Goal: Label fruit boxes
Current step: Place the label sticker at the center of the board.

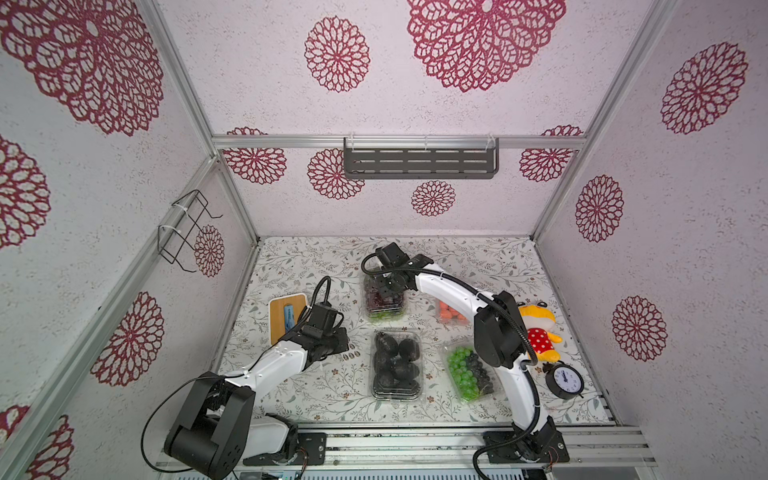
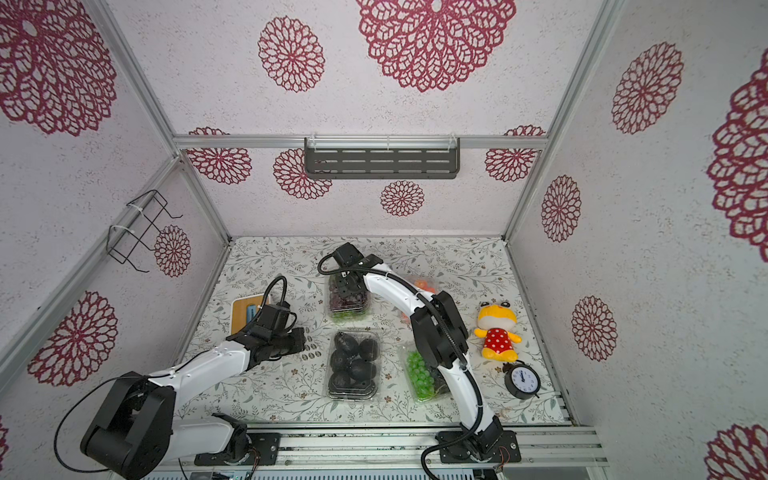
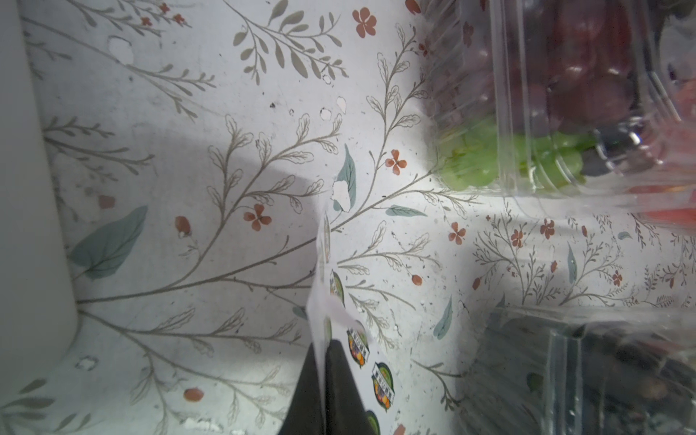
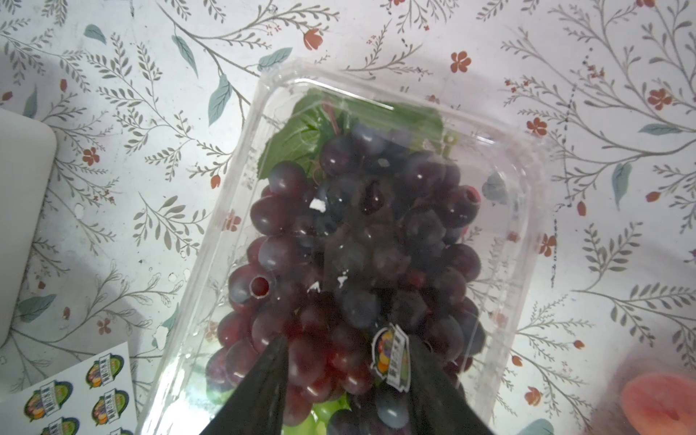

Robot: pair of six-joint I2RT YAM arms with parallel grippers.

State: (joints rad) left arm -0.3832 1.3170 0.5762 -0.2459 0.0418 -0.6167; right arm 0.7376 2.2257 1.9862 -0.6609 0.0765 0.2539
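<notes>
Four clear fruit boxes sit on the flowered table: purple grapes point(image 1: 384, 301) point(image 2: 349, 301) point(image 4: 376, 226), orange-pink fruits partly behind my right arm, black round fruits point(image 1: 397, 363) point(image 2: 353, 365), and green-and-black grapes point(image 1: 469, 372) point(image 2: 419, 376). My right gripper point(image 1: 388, 286) point(image 4: 346, 339) hangs open just over the purple grape box's lid. A round sticker point(image 4: 389, 356) clings to the inner side of one finger. My left gripper point(image 1: 343, 336) point(image 3: 324, 346) is shut on the edge of the white sticker sheet point(image 3: 354, 339) point(image 4: 75, 391), left of the boxes.
A white box with a wooden lid point(image 1: 286, 316) point(image 2: 245, 311) stands at the left edge, behind my left arm. At the right sit a yellow plush toy point(image 1: 538, 332) and a black alarm clock point(image 1: 565, 380). A shelf point(image 1: 419, 162) and a wire basket point(image 1: 187, 228) hang on the walls.
</notes>
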